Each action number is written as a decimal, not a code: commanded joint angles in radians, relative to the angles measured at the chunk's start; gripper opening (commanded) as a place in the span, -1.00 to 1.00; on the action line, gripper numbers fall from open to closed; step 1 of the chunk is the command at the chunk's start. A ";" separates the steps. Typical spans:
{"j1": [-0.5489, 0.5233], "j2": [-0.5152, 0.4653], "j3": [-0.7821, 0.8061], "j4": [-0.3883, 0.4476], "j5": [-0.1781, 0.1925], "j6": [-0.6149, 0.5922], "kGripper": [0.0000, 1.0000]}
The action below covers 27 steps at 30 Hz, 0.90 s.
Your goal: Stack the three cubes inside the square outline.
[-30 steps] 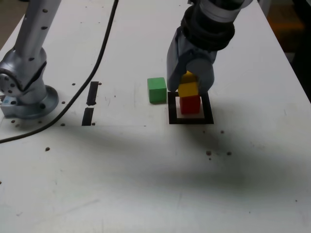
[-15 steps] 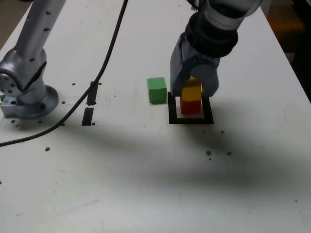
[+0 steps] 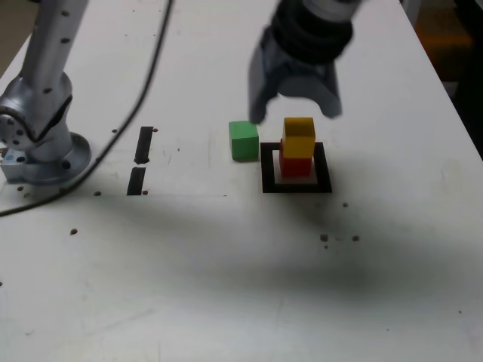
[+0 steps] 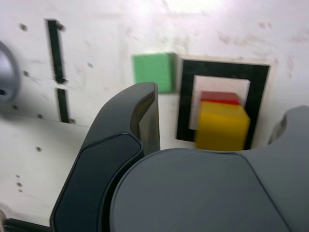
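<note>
Backing off from the two-block stack is the step I'm in: the dark grey two-fingered gripper [image 3: 294,105] hangs above the stack with its jaws spread wide and nothing between them. The small solid yellow cube [image 3: 299,137] sits on the small solid red cube [image 3: 296,164], and both stand inside the flat thick black square outline with a white centre [image 3: 296,186] on the white speckled table [image 3: 226,264]. To do this well I'd lift straight up until the fingers are clear of the yellow cube's top edges before swinging toward the exterior view's left, since a sideways brush could knock the top block off. The yellow cube looks slightly offset on the red one in the wrist view, though that picture is blurred, so I can't say how much. The small solid green cube [image 3: 243,140] lies on the table just outside the outline's edge on the exterior view's left, near the stack, so the next grasp should come from above with the fingers kept away from the stack side. Two short black tape strips [image 3: 140,160] lie end to end with a small gap between them, further to that left. Compared with a second ago, the jaws were clamped on the yellow cube down at the stack; now they are wide apart and higher, and the yellow cube stands on its own.
</note>
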 commanded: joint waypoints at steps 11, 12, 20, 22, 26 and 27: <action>0.092 -0.402 0.353 -0.045 -0.018 0.015 0.99; 0.104 -0.409 0.385 -0.069 -0.021 0.014 0.99; 0.134 -0.397 0.605 -0.367 -0.075 0.013 0.99; 0.135 -0.368 0.646 -0.441 -0.097 0.013 0.99; 0.145 -0.291 0.646 -0.487 -0.111 0.013 0.99; 0.148 -0.282 0.645 -0.491 -0.112 0.014 0.99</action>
